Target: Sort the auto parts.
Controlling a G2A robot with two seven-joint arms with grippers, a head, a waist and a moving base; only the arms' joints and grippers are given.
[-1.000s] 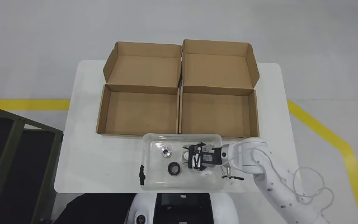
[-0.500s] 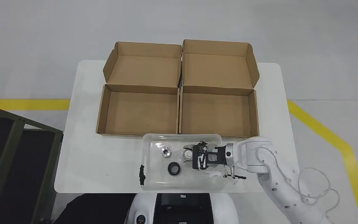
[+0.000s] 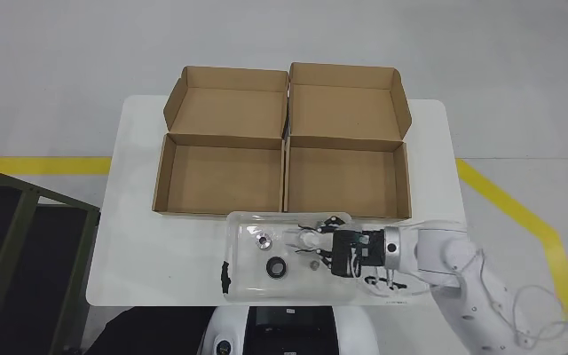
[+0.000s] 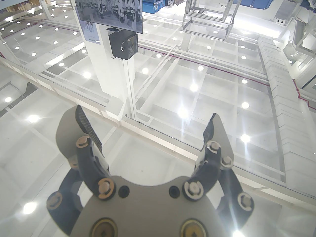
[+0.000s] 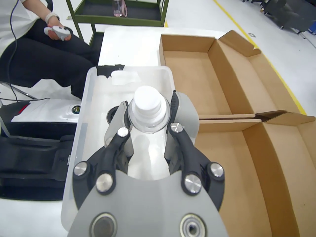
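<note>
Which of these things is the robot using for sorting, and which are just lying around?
For the job: clear bottle with a white cap, held in the right gripper; silver part; black ring; clear bin; cardboard box; second cardboard box.
Lying about: pink bottle; green shelf.

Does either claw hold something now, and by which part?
The right claw grips a clear bottle with a white cap by its body. The left claw is open and empty.
</note>
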